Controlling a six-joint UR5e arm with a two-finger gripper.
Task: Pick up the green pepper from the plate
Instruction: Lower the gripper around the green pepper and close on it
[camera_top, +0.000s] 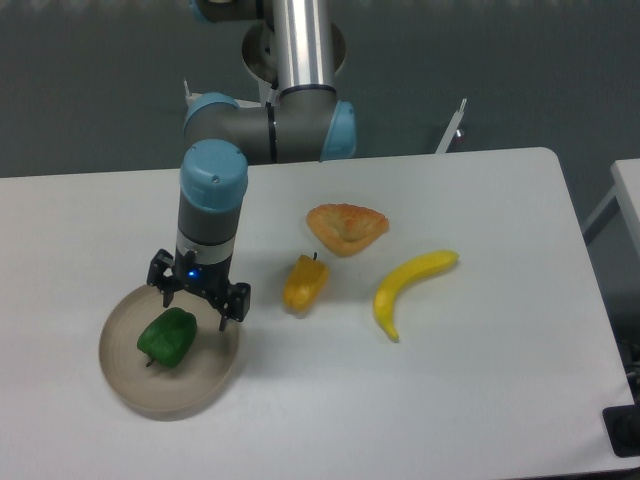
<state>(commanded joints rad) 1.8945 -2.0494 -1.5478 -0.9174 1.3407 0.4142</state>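
The green pepper (168, 339) lies near the middle of the round beige plate (205, 388), at the table's front left. My gripper (195, 310) hangs open above the plate's far edge, just up and right of the pepper, fingers pointing down. One fingertip (166, 298) is over the plate's far left rim, the other (223, 322) over its right side. It holds nothing.
A yellow-orange pepper (304, 283) stands right of the plate. A flat orange pastry (346, 226) lies behind it. A yellow banana (408, 286) lies further right. The arm's base (295, 50) stands at the table's back edge.
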